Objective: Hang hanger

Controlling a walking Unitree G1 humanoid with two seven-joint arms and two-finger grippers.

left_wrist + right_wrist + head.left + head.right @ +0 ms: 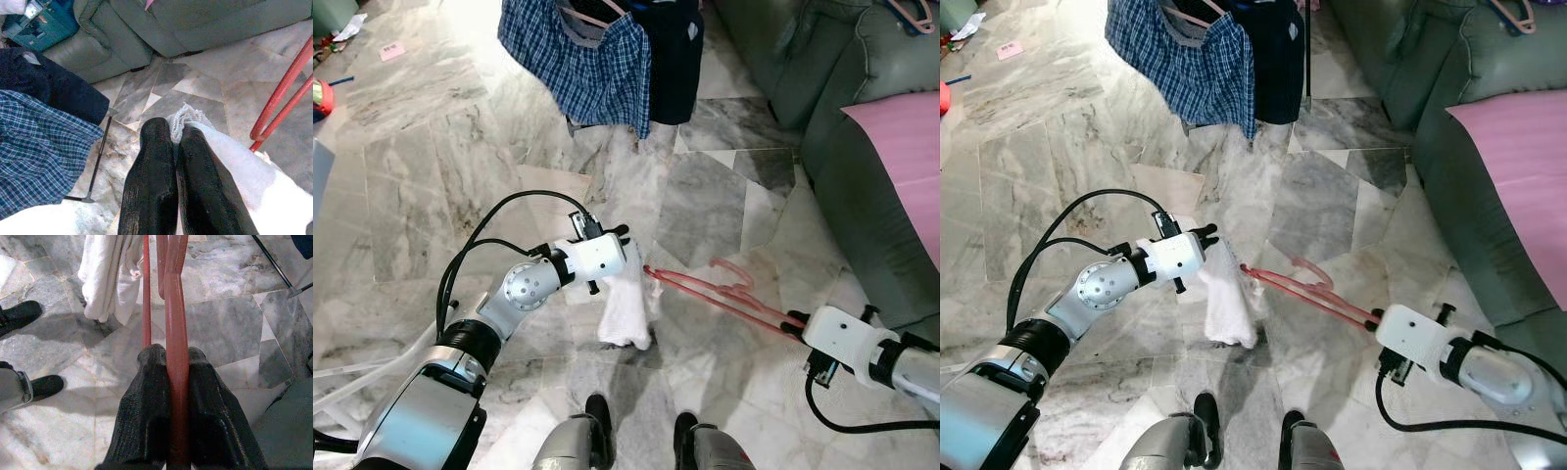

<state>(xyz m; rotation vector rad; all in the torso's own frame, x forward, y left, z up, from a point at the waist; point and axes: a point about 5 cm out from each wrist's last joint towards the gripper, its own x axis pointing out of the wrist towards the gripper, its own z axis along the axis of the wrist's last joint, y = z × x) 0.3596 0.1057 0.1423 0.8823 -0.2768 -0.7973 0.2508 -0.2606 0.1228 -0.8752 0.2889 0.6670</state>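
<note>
A marble floor (431, 166) is seen below the robot, with small coloured bits of clutter (323, 96) lying at its far left edge. A checked shirt (582, 59) and a dark garment (674, 59) are hung side by side at the top of the scene, above the floor.

The left gripper (177, 139) is held out in front of the body, and its two black fingers (151, 171) are pressed together on the upper edge of a white towel (626, 308). The towel is left hanging down from that grip, clear of the floor.

Just right of the towel, a red hanger (705, 289) is held level in the air; its far end is touching or slipped into the towel, and which of the two cannot be told. Its near end is clamped between the fingers of the right gripper (177, 357), which are closed tight on the red bar.

A grey-green sofa (832, 108) is stood along the right side, and a pink sheet (901, 157) is laid over it. The robot's two black feet (597, 416) are planted on the floor below the towel.
</note>
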